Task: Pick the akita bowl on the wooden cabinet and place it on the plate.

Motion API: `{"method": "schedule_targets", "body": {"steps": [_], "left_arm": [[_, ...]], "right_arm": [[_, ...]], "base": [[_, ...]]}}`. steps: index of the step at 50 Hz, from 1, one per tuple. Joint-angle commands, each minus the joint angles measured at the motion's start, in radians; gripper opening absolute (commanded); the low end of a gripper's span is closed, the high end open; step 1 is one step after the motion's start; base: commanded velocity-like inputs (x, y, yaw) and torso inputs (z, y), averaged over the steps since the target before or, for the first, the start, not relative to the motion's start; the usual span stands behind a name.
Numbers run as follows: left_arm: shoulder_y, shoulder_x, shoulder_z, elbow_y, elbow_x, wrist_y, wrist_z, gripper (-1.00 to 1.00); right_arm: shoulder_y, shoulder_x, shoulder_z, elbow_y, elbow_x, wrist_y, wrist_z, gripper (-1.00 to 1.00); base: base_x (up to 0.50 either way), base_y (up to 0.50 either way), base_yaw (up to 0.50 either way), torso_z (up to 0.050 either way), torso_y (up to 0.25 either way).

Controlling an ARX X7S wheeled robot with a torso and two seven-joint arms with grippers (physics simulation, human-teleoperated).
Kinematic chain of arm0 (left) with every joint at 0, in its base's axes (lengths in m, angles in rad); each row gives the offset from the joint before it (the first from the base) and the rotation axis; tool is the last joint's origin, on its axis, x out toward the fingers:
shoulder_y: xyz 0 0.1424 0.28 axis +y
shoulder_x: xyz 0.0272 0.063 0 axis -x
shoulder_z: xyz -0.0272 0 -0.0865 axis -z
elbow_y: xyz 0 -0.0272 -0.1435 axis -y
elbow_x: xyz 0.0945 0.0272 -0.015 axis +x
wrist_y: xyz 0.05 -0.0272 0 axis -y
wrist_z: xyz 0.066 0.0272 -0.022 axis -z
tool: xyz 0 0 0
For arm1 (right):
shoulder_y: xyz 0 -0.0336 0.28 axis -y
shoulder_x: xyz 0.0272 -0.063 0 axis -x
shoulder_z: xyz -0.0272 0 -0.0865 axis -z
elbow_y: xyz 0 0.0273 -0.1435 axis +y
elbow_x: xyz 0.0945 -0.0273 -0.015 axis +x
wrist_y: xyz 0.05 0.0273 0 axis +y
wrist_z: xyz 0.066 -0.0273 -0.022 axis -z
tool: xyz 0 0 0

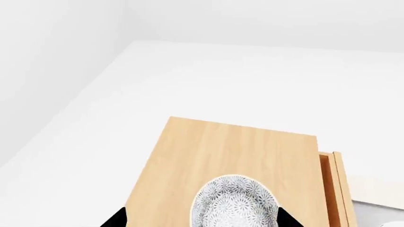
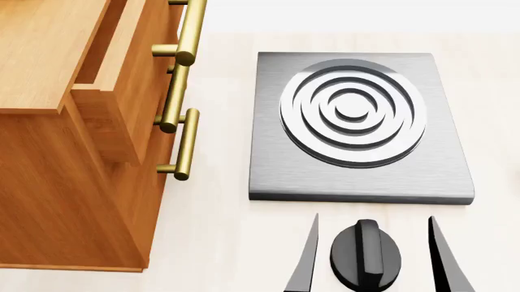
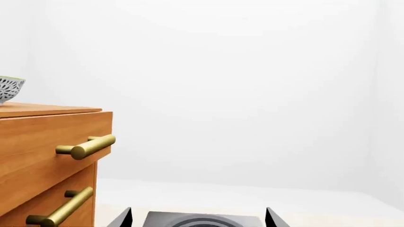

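Step in hand: reaching for the akita bowl (image 1: 235,202); it is not yet grasped, as far as I can judge.
Akita bowl: it sits upright on the top of the wooden cabinet (image 1: 240,146), toward the near end of that top as the left wrist camera looks along it. The right wrist view catches its speckled side (image 3: 11,88) standing on the cabinet top.
Left gripper (image 1: 202,222): its two dark fingertips show on either side of the bowl, spread wider than the bowl and apart from its rim. The jaws stand wide and hold nothing.
Right gripper (image 2: 372,258): it hangs low beside the cabinet's front, just before the grey stove (image 2: 357,125), fingers spread wide, empty.
Cabinet: the top drawer stands partly pulled out, brass handles (image 2: 182,91) jutting toward the stove.
Plate: not clearly in view in any picture, so its place relative to the cabinet cannot be told.
Doing it well: keep the left gripper centred on the bowl, lower until the fingers straddle the rim or wall, then close gently. The bowl is deep and round, so an off-centre pinch would likely push it across the cabinet top.
Risk: lifting low could drag the bowl along the cabinet's top; rise straight up first.
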Motion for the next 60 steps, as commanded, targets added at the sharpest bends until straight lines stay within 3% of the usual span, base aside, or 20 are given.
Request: {"method": "schedule_targets", "body": {"steps": [1,8,14,16,17,20,26,32,41,44,60], "left_arm": [[-0.001,0.005,0.019,-0.001,0.03,-0.016,0.043,1.0],[-0.001,0.017,0.049,-0.046,0.097,0.009,0.116,1.0],[-0.001,0.026,0.089,-0.09,0.205,0.036,0.112,1.0],[-0.001,0.024,0.083,-0.091,0.201,0.022,0.108,1.0],[-0.001,0.013,0.024,-0.08,0.146,0.009,0.051,1.0],[-0.001,0.016,0.071,-0.087,0.139,0.001,0.081,1.0],[-0.001,0.023,0.062,-0.084,0.136,-0.021,0.067,1.0],[-0.001,0.043,0.096,-0.084,0.191,-0.053,0.185,1.0],[-0.001,0.049,0.093,-0.092,0.179,-0.054,0.233,1.0],[-0.001,0.061,0.202,-0.109,0.194,-0.018,0.339,1.0],[-0.001,0.058,0.138,-0.172,0.13,0.085,0.184,1.0]], "right_arm": [[0.001,0.004,-0.002,0.002,0.003,-0.002,0.003,1.0],[0.002,0.006,-0.002,0.001,0.005,-0.001,0.006,1.0],[0.004,0.006,-0.004,0.005,0.005,0.0,0.008,1.0],[0.004,0.007,-0.006,0.008,0.005,0.0,0.008,1.0],[0.005,0.006,-0.007,0.01,0.005,0.0,0.008,1.0],[0.005,0.008,-0.008,0.006,0.004,0.001,0.01,1.0],[0.005,0.009,-0.009,0.006,0.005,0.0,0.012,1.0],[0.003,0.011,-0.009,0.01,0.006,-0.005,0.014,1.0],[0.004,0.013,-0.011,0.015,0.008,-0.01,0.015,1.0],[0.004,0.014,-0.01,0.014,0.01,-0.01,0.016,1.0],[0.003,0.018,-0.015,0.036,0.02,-0.029,0.014,1.0]], "base": [[0.0,0.0,0.0,0.0,0.0],[0.0,0.0,0.0,0.0,0.0],[0.0,0.0,0.0,0.0,0.0],[0.0,0.0,0.0,0.0,0.0],[0.0,0.0,0.0,0.0,0.0],[0.0,0.0,0.0,0.0,0.0],[0.0,0.0,0.0,0.0,0.0],[0.0,0.0,0.0,0.0,0.0],[0.0,0.0,0.0,0.0,0.0],[0.0,0.0,0.0,0.0,0.0],[0.0,0.0,0.0,0.0,0.0]]}}
